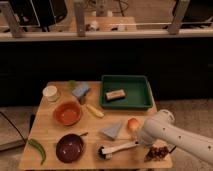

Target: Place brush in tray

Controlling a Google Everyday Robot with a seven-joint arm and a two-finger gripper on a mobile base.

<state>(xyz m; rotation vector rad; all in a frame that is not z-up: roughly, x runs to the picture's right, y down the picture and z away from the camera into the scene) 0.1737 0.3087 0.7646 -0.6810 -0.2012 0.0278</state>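
The brush lies on the wooden table near its front edge, dark bristle head at the left, white handle running right. The dark-green tray sits at the back right of the table with a tan block inside. My gripper is at the right end of the brush handle, hidden behind the white arm that comes in from the lower right.
An orange bowl, a maroon bowl, a white cup, a blue sponge, a yellow banana-like piece, a grey wedge, an orange fruit, a green pepper and a dark cluster lie on the table.
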